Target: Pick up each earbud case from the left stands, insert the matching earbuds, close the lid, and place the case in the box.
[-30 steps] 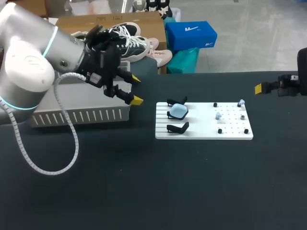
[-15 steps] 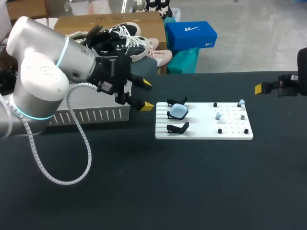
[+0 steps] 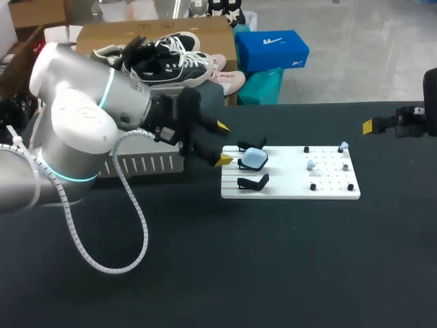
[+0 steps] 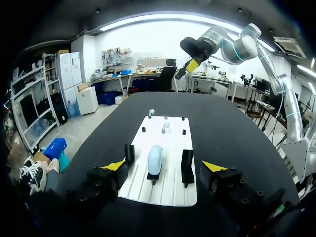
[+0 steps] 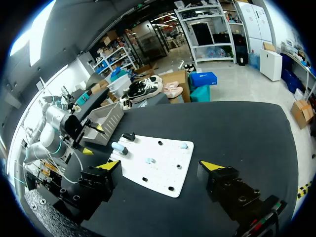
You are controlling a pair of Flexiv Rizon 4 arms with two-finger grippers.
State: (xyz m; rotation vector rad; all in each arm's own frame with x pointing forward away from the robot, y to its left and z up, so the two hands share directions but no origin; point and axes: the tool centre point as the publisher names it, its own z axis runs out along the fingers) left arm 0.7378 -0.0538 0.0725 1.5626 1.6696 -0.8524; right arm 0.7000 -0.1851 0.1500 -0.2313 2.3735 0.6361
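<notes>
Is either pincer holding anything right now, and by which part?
Nothing is held. The left pincer is open, short of the earbud case; the right pincer is open too.

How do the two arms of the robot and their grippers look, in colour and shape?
The left arm and the right arm have rounded silver-grey shells with glowing cyan rings at the joints. A white ribbed cable loops beside the left arm. The left gripper and the right gripper are black and blocky, with bright yellow fingertips.

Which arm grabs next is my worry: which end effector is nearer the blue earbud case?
Left. The left end effector is open just beside the blue earbud case; the right end effector is far beyond the board.
</notes>
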